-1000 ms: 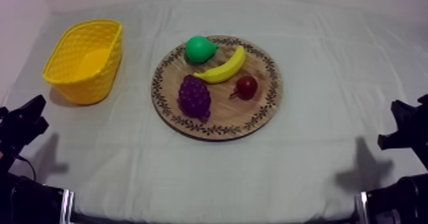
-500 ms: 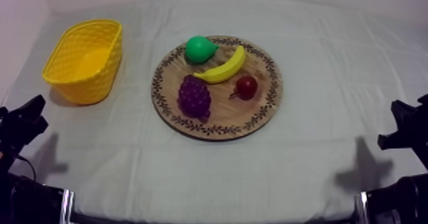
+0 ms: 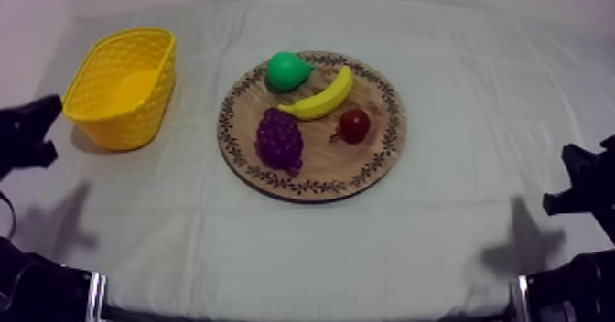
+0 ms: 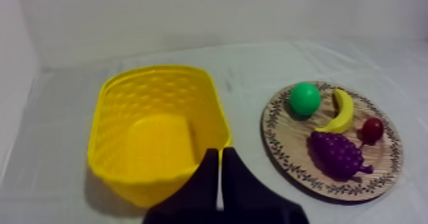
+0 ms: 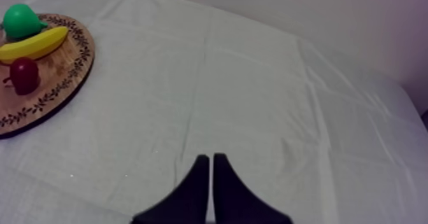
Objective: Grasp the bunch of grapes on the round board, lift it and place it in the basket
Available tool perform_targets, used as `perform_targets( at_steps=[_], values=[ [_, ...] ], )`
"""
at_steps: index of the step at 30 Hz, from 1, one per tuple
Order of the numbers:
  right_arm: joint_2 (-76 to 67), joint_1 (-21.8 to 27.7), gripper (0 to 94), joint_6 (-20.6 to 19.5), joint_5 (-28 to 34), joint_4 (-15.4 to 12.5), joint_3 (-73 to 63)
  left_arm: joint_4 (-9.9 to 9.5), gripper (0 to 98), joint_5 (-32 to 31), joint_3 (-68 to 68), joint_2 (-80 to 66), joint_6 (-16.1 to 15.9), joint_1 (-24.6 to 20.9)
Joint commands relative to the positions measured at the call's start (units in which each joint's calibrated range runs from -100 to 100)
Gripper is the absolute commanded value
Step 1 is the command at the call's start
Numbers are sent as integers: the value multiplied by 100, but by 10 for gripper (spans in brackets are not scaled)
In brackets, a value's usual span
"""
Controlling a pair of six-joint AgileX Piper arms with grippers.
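The left hand (image 4: 220, 151) and right hand (image 5: 210, 156) are each formed of two matte black, tapered fingers (image 4: 202, 183).

This looks like a robot lab test set-up. A counter (image 3: 458, 216) is draped in a plain grey-white cloth (image 3: 302, 243), with a pale blank wall (image 4: 191, 16) behind it at 12 o'clock. Black robot arms (image 3: 586, 289) come in at 4 and 8 o'clock. The props are staged: a yellow basket (image 3: 137, 129) at 10 o'clock and plastic toy fruit (image 3: 322, 95) on a board (image 3: 366, 175) mid-counter.
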Motion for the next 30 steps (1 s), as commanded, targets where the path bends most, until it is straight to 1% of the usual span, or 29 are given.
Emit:
perform_targets(
  at_steps=[1, 5, 8, 13, 16, 20, 23, 30],
  values=[
    [2, 1, 3, -3, 2, 1, -1, 2, 0, 142, -1261, 1007, -36, 173],
    [2, 1, 3, -3, 2, 1, -1, -3, 0, 562, -2532, 1952, -130, 319],
    [2, 1, 3, -3, 2, 1, -1, -52, 0, 955, -3541, 2660, -183, 445],
    [2, 1, 3, 1, 2, 1, -1, -230, 0, 1336, -5029, 3719, -246, 770],
    [2, 1, 3, 2, 2, 1, -1, -285, 0, 1611, -5818, 4297, -269, 922],
    [2, 1, 3, 2, 2, 1, -1, -289, 0, 1975, -6681, 5055, -310, 1108],
    [2, 1, 3, 0, 2, 1, -1, -248, 0, 2156, -7131, 5577, -342, 1209],
    [2, 1, 3, 1, 2, 1, -1, -116, 0, 2324, -7500, 6549, -427, 1346]
  ],
)
